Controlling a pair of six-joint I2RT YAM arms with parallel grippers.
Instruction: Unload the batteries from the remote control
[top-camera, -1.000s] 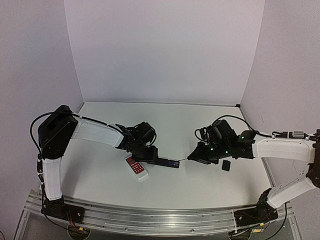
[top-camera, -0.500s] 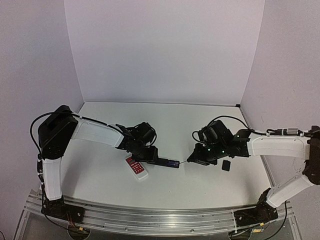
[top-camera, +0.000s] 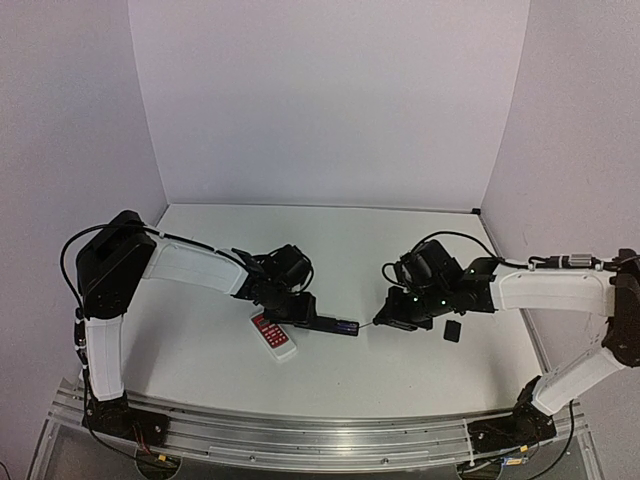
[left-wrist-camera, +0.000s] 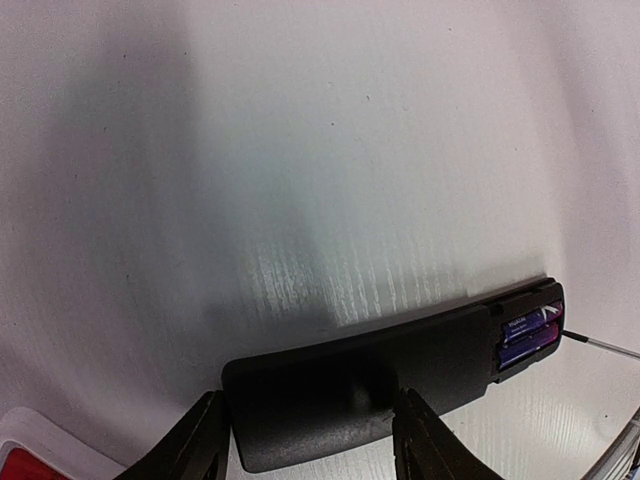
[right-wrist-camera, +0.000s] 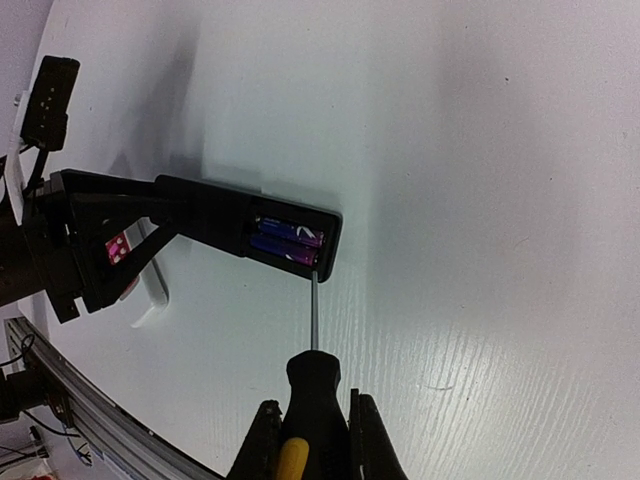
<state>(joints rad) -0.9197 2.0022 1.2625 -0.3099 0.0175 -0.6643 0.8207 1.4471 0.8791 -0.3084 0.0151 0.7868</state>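
- Left end effector (left-wrist-camera: 312, 440): no change over the last second. Fingers stand part open at the slim matte black plastic remote control (left-wrist-camera: 370, 375) on the white wood-grain desk (left-wrist-camera: 300, 150).
- Flat white remote with red buttons (top-camera: 273, 336) lies just beside those fingers, untouched.
- Two slim glossy purple-labelled cylindrical batteries (right-wrist-camera: 287, 241) sit side by side in the open bay at the remote control's right end. Neither is out yet.
- Change: the right arm has crept down, so the black-and-yellow-handled screwdriver (right-wrist-camera: 313, 375) now has the tip of its thin steel shaft at the bay rim, by the nearer cell. Can't tell if it's touching. Reads as lining up to pry.
- Right end effector (right-wrist-camera: 314, 445): clamped on the screwdriver's handle.
- Small flat black rectangular cover (top-camera: 452, 331) lies on the desk near the right arm, already off.
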